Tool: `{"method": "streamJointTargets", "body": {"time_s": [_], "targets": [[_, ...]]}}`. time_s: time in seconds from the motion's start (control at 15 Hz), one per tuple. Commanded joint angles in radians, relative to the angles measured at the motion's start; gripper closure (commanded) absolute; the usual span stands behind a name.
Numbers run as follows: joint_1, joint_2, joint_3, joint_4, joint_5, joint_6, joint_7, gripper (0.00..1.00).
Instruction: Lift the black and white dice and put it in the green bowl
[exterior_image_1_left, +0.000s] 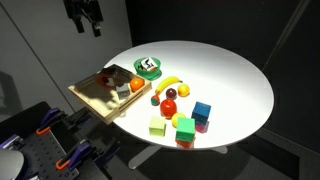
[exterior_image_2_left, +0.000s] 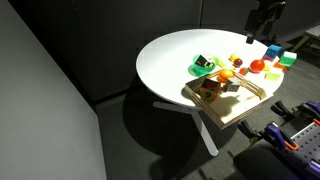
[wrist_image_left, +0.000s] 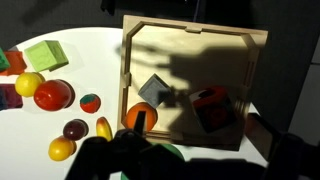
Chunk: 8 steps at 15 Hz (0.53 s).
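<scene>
The green bowl stands on the round white table, just beyond the wooden tray; it also shows in an exterior view. The black and white dice lies inside the bowl. My gripper hangs high above the tray, well clear of the bowl, and its fingers are apart and empty. In the wrist view the fingers are dark shapes at the bottom edge, with a sliver of the green bowl between them. The dice is not clear there.
The wooden tray holds a grey cube, a red and black block and an orange ball. On the table are a banana, a red apple, a blue cube and a green cube.
</scene>
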Motion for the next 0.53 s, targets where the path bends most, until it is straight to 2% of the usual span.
{"method": "streamJointTargets", "body": {"time_s": [0.0,0.33,0.47], "targets": [[0.009,-0.122,0.007,-0.065,0.022,-0.010,0.017,0.00],[0.006,-0.212,0.016,-0.108,0.031,0.011,0.044,0.00],[0.002,-0.175,0.012,-0.082,0.015,-0.001,0.020,0.00]]}}
